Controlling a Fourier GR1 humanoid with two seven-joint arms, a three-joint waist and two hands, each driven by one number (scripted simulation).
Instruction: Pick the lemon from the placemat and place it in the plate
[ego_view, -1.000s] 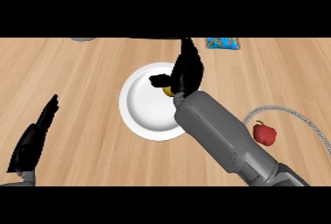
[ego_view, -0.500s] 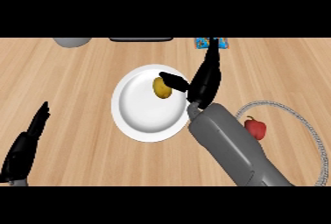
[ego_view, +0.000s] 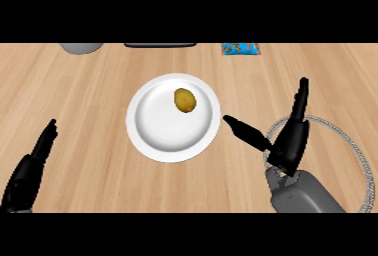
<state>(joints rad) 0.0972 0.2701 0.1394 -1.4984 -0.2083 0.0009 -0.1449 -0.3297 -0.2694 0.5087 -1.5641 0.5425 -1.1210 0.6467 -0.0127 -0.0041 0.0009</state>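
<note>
The wooden counter is filling the whole view. In its middle a white round plate is lying flat, and it is holding one thing only: the lemon, which is resting in the upper right part of the plate, inside the rim and not touching any hand. To the right of the plate, a round placemat with a pale grey rim is lying on the counter, partly cut by the view's right edge (its left rim is passing behind the right hand).

The grey right forearm is coming in from the lower edge, right of the centre. The right hand is standing just beside the plate's right side, apart from it. Its fingers are pointing straight up the view, close together, and its thumb is spreading out to the left, toward the plate's rim. So this hand is wide and is holding nothing.

The left hand is showing at the lower left edge, well apart from the plate, with fingers straight and raised, also holding nothing.

Along the far edge of the counter, three small things are partly showing: a grey object at the left, a dark flat object near the middle, and a blue object right of it.
</note>
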